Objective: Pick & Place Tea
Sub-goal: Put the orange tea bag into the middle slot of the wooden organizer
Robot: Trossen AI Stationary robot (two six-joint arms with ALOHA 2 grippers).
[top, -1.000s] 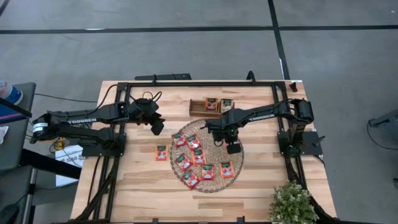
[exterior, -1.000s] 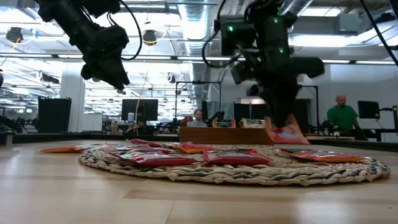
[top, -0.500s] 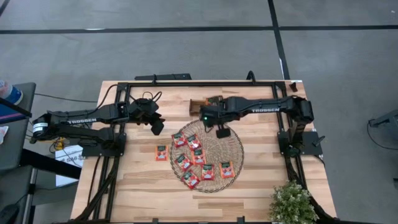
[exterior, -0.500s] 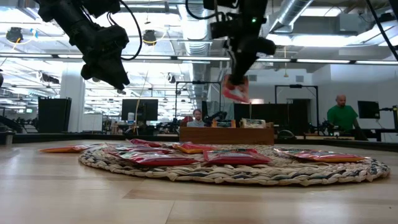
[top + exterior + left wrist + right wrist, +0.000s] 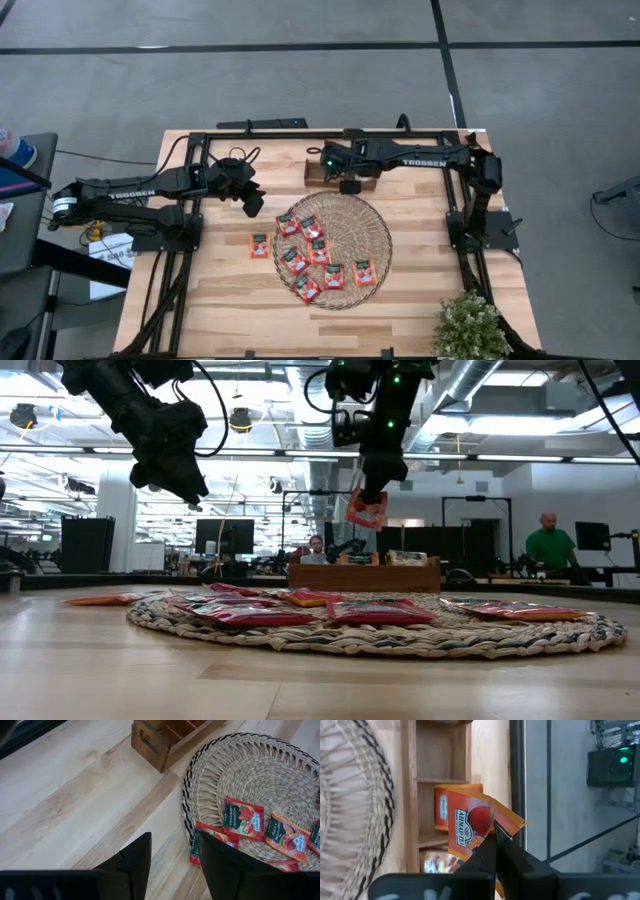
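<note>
Several red-orange tea sachets [image 5: 318, 250] lie flat on the round woven mat [image 5: 370, 225], and one lies on the bare table [image 5: 260, 245] left of it. The wooden tray [image 5: 316, 173] stands at the mat's far side; it holds sachets in two compartments. My right gripper [image 5: 349, 185] hangs over the tray, shut on one red-orange sachet [image 5: 470, 827]. My left gripper [image 5: 253, 203] waits open above the table, left of the mat, with nothing between its fingers [image 5: 135, 862]. My right gripper pinches the sachet's edge [image 5: 492, 827] between its two fingertips, only at their free ends. The fingers slant down from above. The sachet [image 5: 367, 510] hangs tilted below them, lifted clear above the tray [image 5: 365, 577].
A potted plant [image 5: 470, 325] stands at the near right corner. Dark frame rails [image 5: 300, 133] run along the far edge and both sides. The bare table lies in front of the mat [image 5: 230, 300]. People [image 5: 547, 545] are in the room beyond.
My right gripper has risen from the mat's right part with the red-orange sachet and swung toward the far edge, turning as it went; it now hangs over the tray. The sachet has gone from touching the mat to hanging clear.
</note>
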